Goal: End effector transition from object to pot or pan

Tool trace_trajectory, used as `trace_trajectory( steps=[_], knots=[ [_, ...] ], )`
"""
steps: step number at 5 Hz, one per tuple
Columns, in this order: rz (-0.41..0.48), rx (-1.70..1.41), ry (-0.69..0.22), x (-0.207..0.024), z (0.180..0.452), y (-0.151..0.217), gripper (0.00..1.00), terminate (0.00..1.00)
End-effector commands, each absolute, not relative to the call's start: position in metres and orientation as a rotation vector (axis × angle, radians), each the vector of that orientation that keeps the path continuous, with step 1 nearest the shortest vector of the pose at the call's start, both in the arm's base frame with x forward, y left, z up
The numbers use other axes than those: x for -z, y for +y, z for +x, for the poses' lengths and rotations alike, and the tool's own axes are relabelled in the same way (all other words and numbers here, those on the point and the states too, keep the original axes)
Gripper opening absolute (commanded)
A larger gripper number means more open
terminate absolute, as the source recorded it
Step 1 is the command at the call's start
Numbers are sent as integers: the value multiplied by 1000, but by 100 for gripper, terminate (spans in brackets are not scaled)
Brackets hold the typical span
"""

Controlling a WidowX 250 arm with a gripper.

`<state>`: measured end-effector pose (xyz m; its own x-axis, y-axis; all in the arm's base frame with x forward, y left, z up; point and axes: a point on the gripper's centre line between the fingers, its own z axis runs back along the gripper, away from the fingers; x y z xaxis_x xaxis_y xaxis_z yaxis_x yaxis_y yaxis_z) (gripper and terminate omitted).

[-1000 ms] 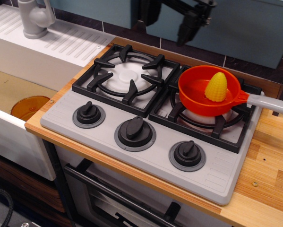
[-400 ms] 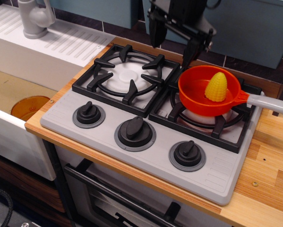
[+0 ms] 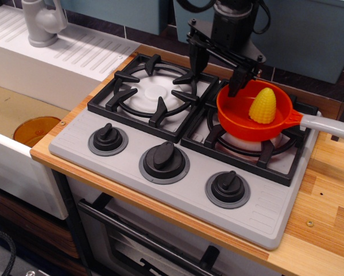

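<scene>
The bright orange toy pan [image 3: 243, 118] with a light grey handle [image 3: 331, 126] sits on the right burner of the toy stove [image 3: 177, 190]. A yellow corn cob [image 3: 263, 106] stands upright inside it. My black gripper [image 3: 216, 76] hangs at the back of the stove, just above the pan's far left rim. Its two fingers are spread open and empty. One finger [image 3: 196, 60] points down over the left burner's back edge, the other [image 3: 237, 80] is at the pan's rim.
The left burner grate [image 3: 154, 95] is bare. Three black knobs [image 3: 163, 158] line the stove front. A translucent amber dish [image 3: 36, 130] lies in the sink at the left. A grey faucet [image 3: 42, 22] stands at the back left. Wooden counter [image 3: 327, 201] lies to the right.
The gripper has come down and forward from the back wall toward the pan's far left rim, with its fingers spread. The pan and corn have not moved.
</scene>
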<state>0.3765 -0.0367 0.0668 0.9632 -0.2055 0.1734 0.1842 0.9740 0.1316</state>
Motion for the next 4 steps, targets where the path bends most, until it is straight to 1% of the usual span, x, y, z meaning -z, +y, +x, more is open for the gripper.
trace_trajectory(
  steps=[1,2,4],
  knots=[
    [93,174,-141,-69,371,-42,100,0],
    [71,165,-32,-71,363,-41,100,0],
    [71,165,-32,-71,363,-41,100,0]
  ],
)
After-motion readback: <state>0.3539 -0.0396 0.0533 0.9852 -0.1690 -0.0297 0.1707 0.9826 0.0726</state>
